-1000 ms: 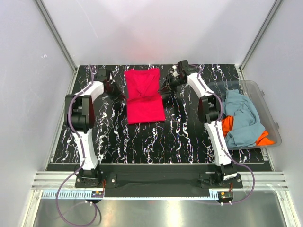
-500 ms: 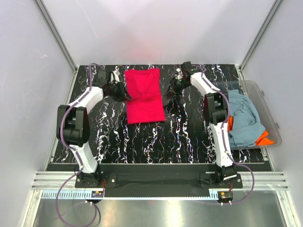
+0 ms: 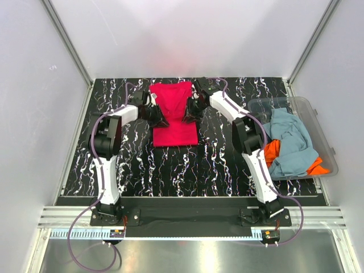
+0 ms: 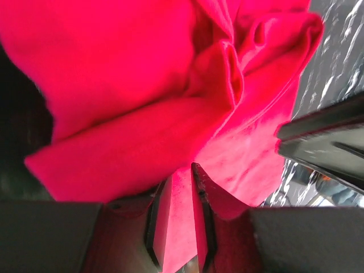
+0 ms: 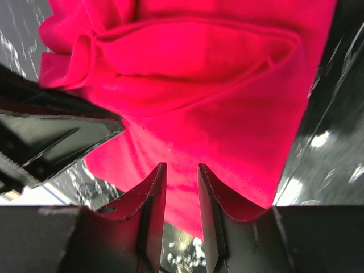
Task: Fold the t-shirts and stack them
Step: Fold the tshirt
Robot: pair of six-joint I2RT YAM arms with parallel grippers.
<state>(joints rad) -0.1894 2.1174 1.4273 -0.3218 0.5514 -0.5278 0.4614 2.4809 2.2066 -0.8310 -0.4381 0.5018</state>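
Top external view: a red shirt [image 3: 173,122] lies folded on the black marbled table [image 3: 170,165], in the upper middle of the frame. My left gripper [image 3: 159,118] sits at its left edge and my right gripper [image 3: 189,112] at its right edge, facing each other across the cloth. At the right of the frame a clear tub [image 3: 327,153] holds a grey-blue shirt [image 3: 293,142] heaped over an orange shirt [image 3: 273,150].

Left wrist view: red folds fill the frame. My two fingers [image 4: 156,227] stand a narrow slit apart at the bottom, and red cloth shows all down the slit. I cannot tell whether they pinch it.

Right wrist view: my fingers [image 5: 151,216] are also a narrow slit apart, tips over the shirt, well in from its lower edge, with red in the upper slit and dark table below. I cannot tell if they hold it.
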